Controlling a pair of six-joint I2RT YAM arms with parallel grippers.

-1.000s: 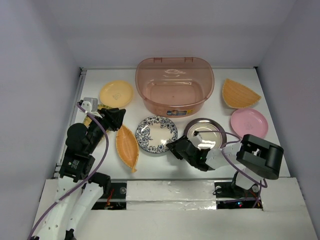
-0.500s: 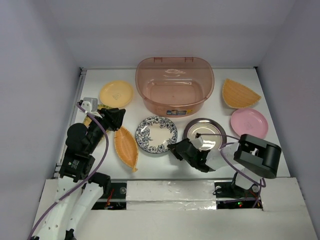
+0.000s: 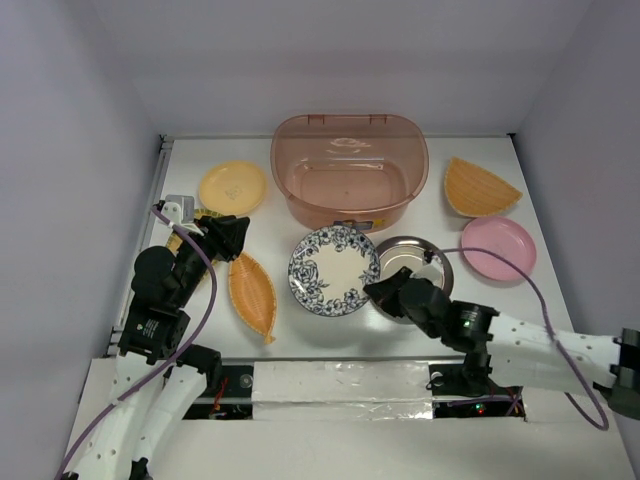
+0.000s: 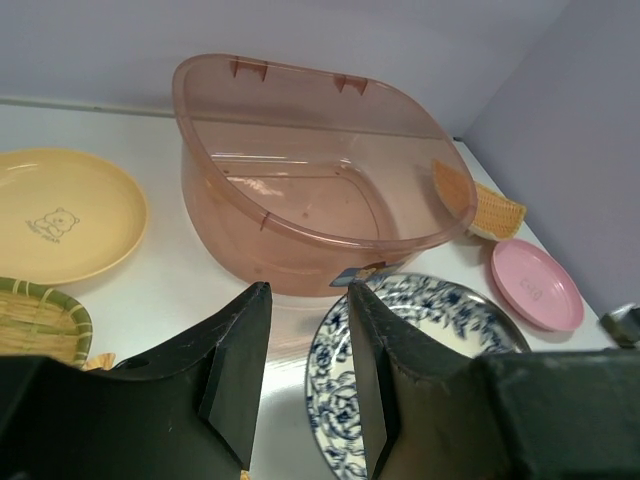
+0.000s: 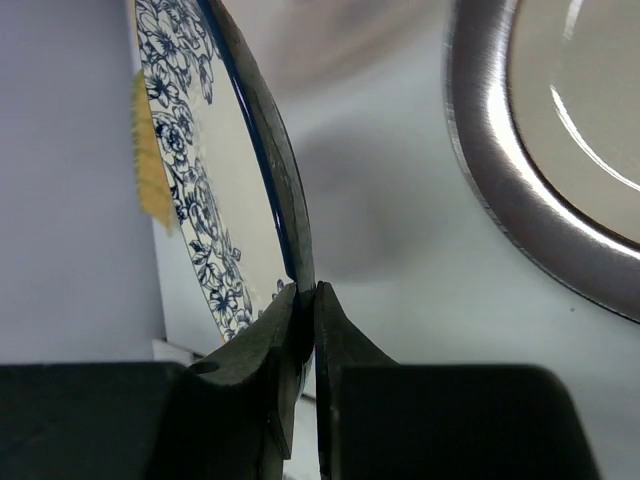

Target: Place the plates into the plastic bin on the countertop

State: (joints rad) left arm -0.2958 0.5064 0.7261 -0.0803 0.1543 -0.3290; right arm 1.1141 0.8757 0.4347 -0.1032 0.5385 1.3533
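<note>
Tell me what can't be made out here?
Left wrist view: the edge cuts off the ribbed dish.
Top view: the label on the plastic bin is too small to read.
Right wrist view: the blue-floral plate is nearly edge-on, its back hardly shown; the edge cuts the brown-rimmed plate.

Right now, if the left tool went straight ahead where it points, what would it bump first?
Most likely the plastic bin, at its front wall: the open left tool points there. The blue-floral plate is just right of that line, so depth leaves some doubt.

White arms, black jaws, looping purple cables.
</note>
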